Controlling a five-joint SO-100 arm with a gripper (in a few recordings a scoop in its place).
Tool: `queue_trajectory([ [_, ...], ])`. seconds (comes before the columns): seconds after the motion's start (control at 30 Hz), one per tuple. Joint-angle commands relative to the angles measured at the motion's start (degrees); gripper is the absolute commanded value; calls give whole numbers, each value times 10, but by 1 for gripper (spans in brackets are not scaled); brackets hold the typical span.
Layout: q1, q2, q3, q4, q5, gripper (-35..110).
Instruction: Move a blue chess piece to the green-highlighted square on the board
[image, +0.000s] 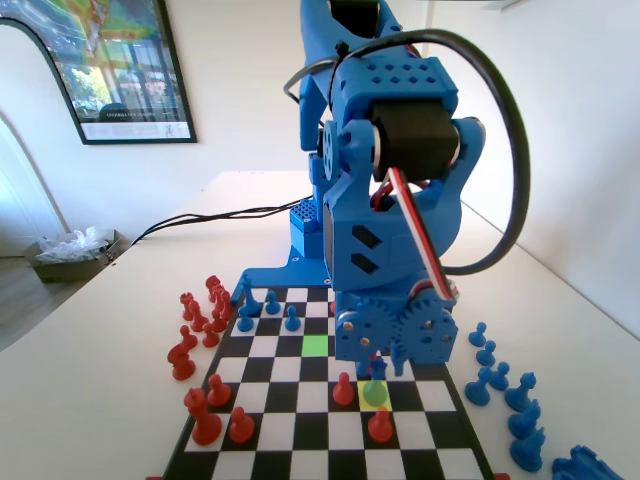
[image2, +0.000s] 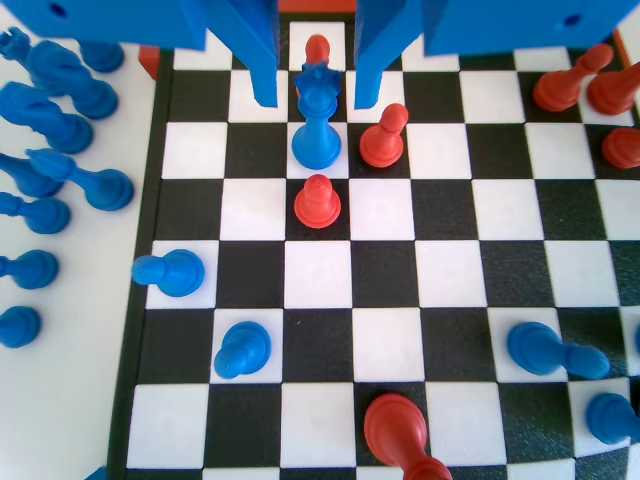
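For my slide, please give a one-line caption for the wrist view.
Mostly closed gripper straddles the crowned blue chess piece, red pawns close around it.

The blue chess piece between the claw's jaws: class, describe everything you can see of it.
The blue chess piece looks like glossy plastic: a crown-like knobbed top, slim stem, flared round base. It stands upright on the yellow square of the board, red pieces close beside it. The claw is mostly closed, one jaw on each side of its top, neither touching.

The board (image: 330, 425) is viewed low and lengthwise from 1 end; it (image2: 400, 290) is seen steeply downward (close) from the wrist.
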Motion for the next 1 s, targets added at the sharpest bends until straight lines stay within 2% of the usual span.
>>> queue_trajectory([
  [0.0,-5,14,-2,3,-6,11],
  [0.97,-16,-5,17,-24,-10,5],
])
